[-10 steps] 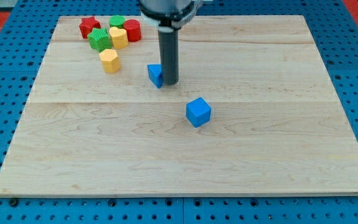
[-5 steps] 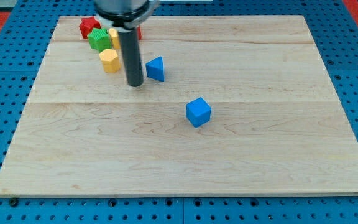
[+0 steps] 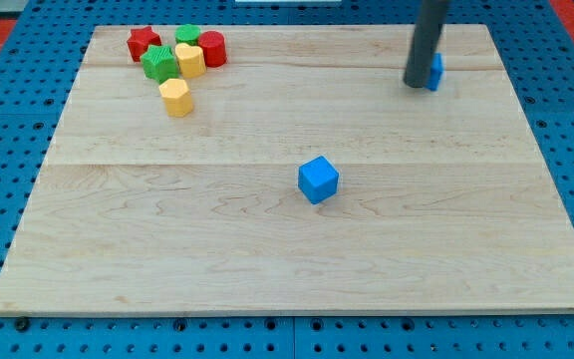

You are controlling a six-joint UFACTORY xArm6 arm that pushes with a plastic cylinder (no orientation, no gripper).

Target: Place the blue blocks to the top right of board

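My tip [image 3: 416, 84] rests on the board near the view's top right. A blue block [image 3: 435, 70] sits right behind the rod on its right side, mostly hidden, so its shape cannot be made out. A blue cube [image 3: 318, 179] lies near the board's middle, well below and to the left of my tip.
A cluster at the view's top left holds a red block [image 3: 143, 43], a red cylinder [image 3: 212, 48], a green block [image 3: 158, 63], a second green block [image 3: 187, 35] and a yellow block [image 3: 190, 60]. Another yellow block [image 3: 175, 98] sits just below them.
My tip swept from the left of the blue wedge-like block far to the top right. That blue block moved with it, from the upper middle to the top right.
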